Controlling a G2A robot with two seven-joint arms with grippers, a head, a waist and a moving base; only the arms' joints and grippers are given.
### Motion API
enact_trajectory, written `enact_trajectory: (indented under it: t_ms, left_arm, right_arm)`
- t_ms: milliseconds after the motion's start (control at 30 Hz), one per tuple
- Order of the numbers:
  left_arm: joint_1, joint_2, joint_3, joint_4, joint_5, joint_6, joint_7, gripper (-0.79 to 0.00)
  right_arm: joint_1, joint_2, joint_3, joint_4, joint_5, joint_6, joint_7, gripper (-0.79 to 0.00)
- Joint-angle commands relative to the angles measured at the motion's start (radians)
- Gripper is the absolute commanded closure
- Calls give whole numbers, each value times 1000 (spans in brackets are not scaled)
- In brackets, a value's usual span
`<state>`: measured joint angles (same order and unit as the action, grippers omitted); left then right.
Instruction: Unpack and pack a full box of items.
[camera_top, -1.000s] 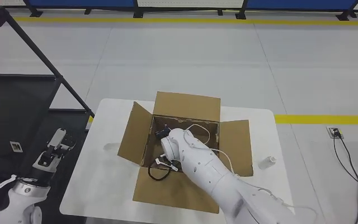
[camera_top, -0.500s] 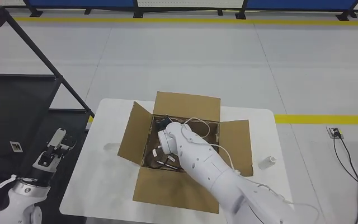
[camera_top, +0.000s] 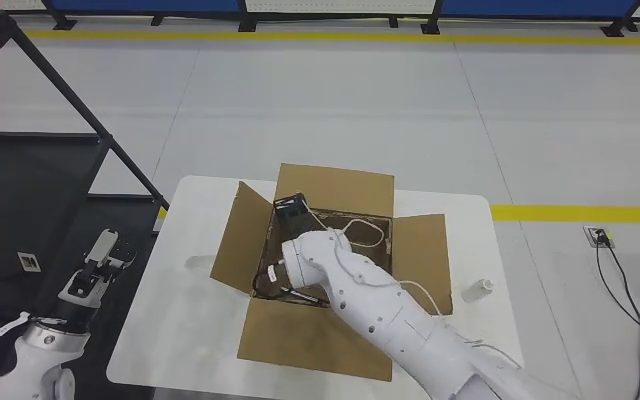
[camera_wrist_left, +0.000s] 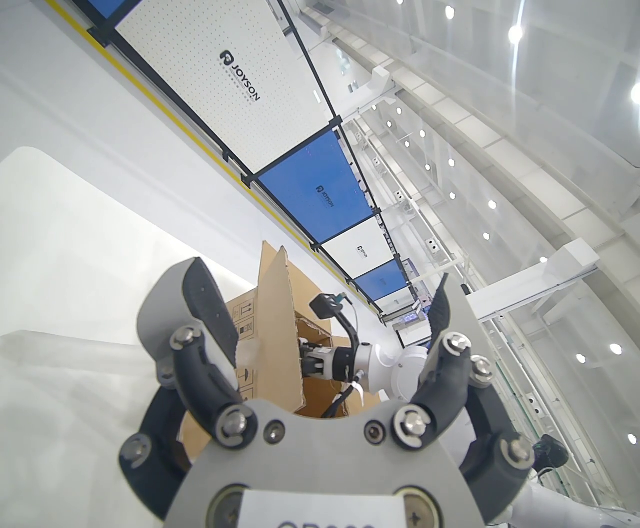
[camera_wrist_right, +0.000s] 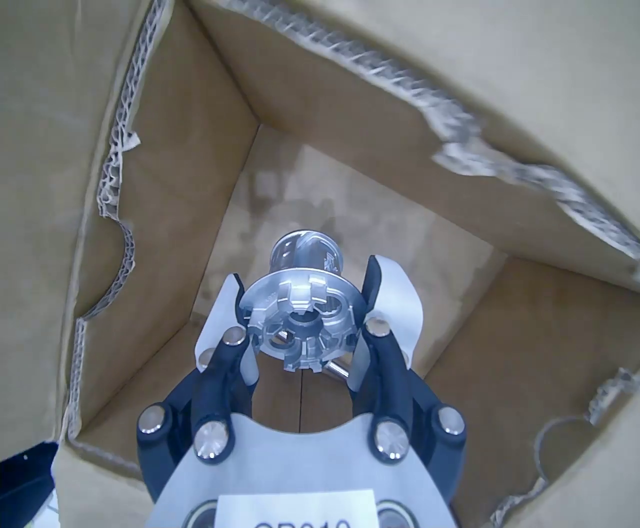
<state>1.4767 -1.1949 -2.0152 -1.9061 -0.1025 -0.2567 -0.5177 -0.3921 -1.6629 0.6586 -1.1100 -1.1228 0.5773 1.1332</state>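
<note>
Raising the right arm (camera_top: 340, 285) over the cardboard box (camera_top: 335, 188) since a second ago, covering most of its inside from above. Clamping the right gripper (camera_wrist_right: 305, 287) on a silver metal part (camera_wrist_right: 302, 320) down inside the box, its flange masking much of the body behind. Holding the left gripper (camera_wrist_left: 320, 295) spread wide, off the white table (camera_top: 200, 300), facing ceiling lights. Sharing the table with a small white bottle (camera_top: 478, 290) near the right flap, grey floor and yellow line (camera_top: 560, 212) lying beyond.

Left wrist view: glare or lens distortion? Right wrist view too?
Left wrist view: ceiling lamps blow out white; wall panels bow, fisheye-style. Right wrist view: soft, even light inside the box; small highlights on the metal part in the right hand.
</note>
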Motion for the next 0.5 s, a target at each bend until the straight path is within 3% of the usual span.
enact_trajectory:
  t_ms: [0,133,233,333,467]
  left_arm:
    - [0,0,0,0,0,0,0,-785]
    - [0,0,0,0,0,0,0,-785]
    - [0,0,0,0,0,0,0,-785]
    - [0,0,0,0,0,0,0,-785]
    - [0,0,0,0,0,0,0,-785]
  right_arm:
    - [-87,52,73,-204,-142,19,66,0]
    - [-318,138,286,-587,-395,-70,179,0]
    - [-480,174,438,-843,-482,-156,260,0]
    - [-598,192,564,-995,-480,-223,266,0]
    - [-701,205,704,-1073,-450,-265,246,0]
